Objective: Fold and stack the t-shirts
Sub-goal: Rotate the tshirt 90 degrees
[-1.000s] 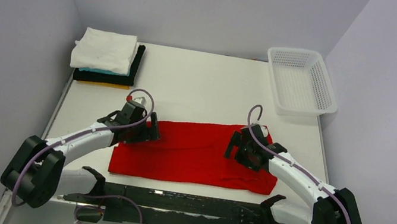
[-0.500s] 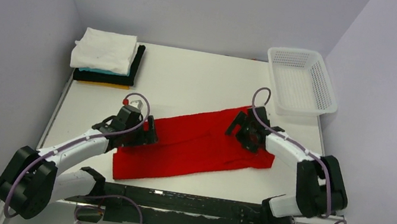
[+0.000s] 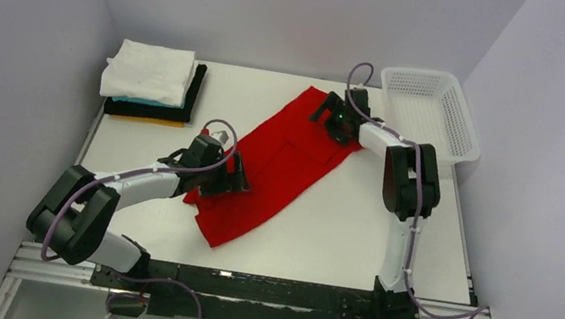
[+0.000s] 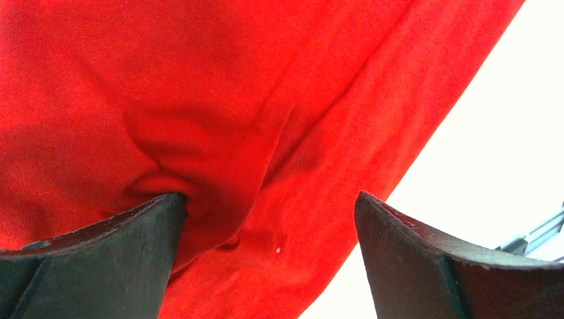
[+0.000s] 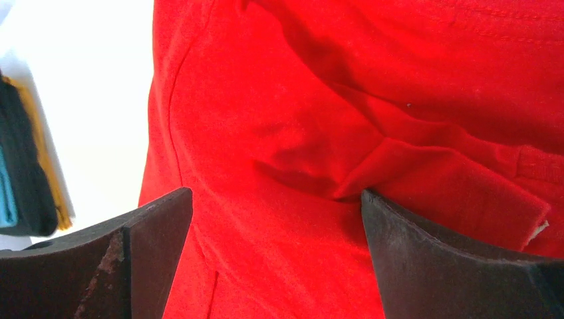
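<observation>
Left wrist: left end effector (image 4: 269, 203) spread, touching t-shirt (image 4: 199, 80).

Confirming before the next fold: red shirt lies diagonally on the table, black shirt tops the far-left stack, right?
No: the white shirt is on top, the black shirt beneath it, per the top external view. The red shirt does lie diagonally on the table.

Between the fingers (image 4: 100, 259) of your left claw (image 4: 270, 199), the red t-shirt (image 4: 219, 80) is soft, matt knit cloth, creased. On your right claw (image 5: 276, 194) the dark pads (image 5: 133, 266) look dull and scuffed; near it, the basket (image 3: 430, 114) is white plastic mesh.
</observation>
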`<state>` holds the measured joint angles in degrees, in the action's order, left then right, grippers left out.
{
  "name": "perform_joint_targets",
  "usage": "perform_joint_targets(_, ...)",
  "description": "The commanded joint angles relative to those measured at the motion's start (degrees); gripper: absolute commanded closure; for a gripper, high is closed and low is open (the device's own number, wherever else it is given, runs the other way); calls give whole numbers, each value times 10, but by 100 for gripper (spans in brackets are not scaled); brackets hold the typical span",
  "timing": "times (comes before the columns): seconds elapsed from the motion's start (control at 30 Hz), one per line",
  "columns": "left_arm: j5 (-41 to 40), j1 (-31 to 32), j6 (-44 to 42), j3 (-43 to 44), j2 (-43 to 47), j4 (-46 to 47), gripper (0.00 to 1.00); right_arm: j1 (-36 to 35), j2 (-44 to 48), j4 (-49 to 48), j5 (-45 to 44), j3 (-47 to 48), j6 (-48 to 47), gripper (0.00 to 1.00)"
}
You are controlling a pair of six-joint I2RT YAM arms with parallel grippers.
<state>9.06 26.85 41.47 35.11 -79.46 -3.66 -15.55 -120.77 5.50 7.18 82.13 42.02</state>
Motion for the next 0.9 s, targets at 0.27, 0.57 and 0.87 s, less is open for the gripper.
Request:
perform_joint_targets(0.27, 110, 140, -41, 23, 20, -111, 1, -8, -270, 166, 99, 355, -26, 0)
perform_joint_targets(0.57, 160, 204, -97, 35, -19, -74, 0, -16, -288, 173, 103, 424, -74, 0)
perform_joint_targets(0.87, 237, 218, -69, 45, -94, 15, 1, -46, -362, 176, 178, 512, -83, 0)
